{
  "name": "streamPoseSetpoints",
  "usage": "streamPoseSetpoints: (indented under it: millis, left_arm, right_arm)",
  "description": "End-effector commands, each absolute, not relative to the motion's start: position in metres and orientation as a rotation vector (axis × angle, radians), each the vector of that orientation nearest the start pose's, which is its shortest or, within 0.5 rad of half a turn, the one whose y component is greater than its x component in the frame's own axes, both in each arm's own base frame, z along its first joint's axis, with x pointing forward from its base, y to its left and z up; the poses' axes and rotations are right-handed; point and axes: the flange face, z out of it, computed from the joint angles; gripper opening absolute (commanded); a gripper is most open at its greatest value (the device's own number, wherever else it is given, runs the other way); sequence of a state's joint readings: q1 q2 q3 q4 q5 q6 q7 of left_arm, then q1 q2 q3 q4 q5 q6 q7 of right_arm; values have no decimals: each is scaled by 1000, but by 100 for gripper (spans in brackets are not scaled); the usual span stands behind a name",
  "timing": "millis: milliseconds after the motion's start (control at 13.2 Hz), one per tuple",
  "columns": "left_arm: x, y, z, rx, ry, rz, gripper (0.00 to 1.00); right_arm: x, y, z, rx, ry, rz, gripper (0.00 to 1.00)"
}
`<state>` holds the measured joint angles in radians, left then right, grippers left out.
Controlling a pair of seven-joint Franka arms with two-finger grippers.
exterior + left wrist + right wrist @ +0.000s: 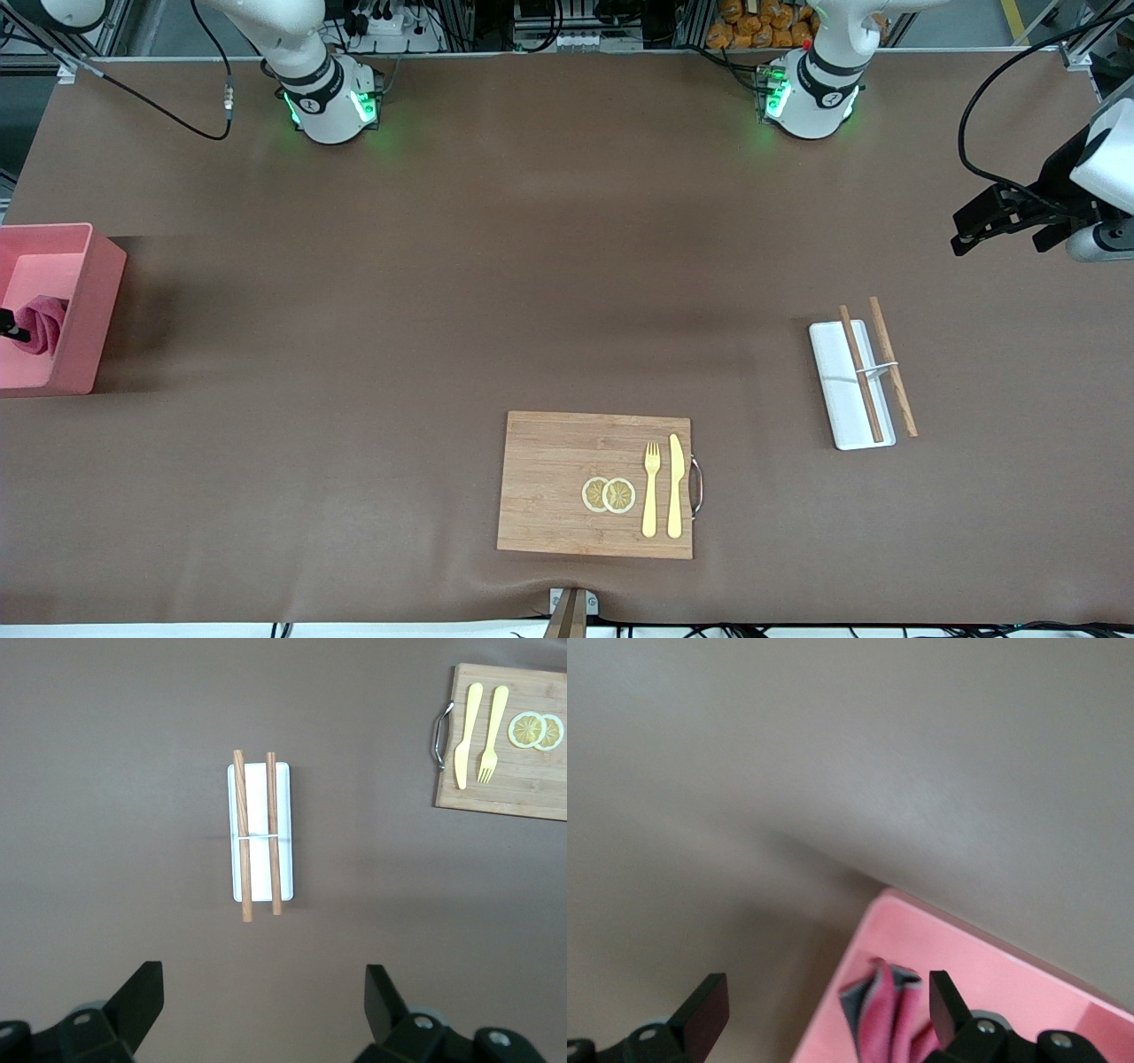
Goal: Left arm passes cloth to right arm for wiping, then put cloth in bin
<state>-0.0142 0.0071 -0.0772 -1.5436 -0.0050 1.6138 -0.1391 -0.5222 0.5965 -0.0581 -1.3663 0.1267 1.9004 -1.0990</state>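
Observation:
The salmon-pink bin (89, 301) stands at the right arm's end of the table. The cloth (44, 323), magenta-pink with grey edges, lies crumpled inside it. It also shows in the right wrist view (886, 1019) on the bin's floor (1001, 979). My right gripper (826, 992) is open over the bin's edge with the cloth below, near one finger; in the front view only a black tip (9, 326) shows. My left gripper (970, 229) is open and empty, up over the left arm's end of the table; its wrist view (264, 983) looks down on the white tray and the cutting board.
A white oblong tray (842, 390) with two wooden chopsticks (890, 363) lies near the left arm's end; it also shows in the left wrist view (257, 780). A wooden cutting board (549, 483) with lemon slices, a yellow fork and a yellow knife sits near the front edge.

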Motion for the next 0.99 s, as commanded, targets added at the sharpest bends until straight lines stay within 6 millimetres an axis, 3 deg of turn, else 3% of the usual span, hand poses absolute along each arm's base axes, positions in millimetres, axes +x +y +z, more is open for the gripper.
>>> streamPoseSetpoints:
  millis: [0,456,759,911]
  left_arm:
    - [560,-50,639,-3137,-72,-117,100]
    - [558,-49,641,-3135,-60,-117,100]
    - [558,-48,641,-3135,-60,-114,100]
    - [559,-48,641,-3133,-60,-117,100]
  right_arm:
    - [618,-339,378,-2958,-585,-5,100]
    - [654,-213,430,-2987,-419,52,100]
    - [663,-164,457,-3015,-469,28,100]
    - [664,-141,482,-3036,-441,-17,100]
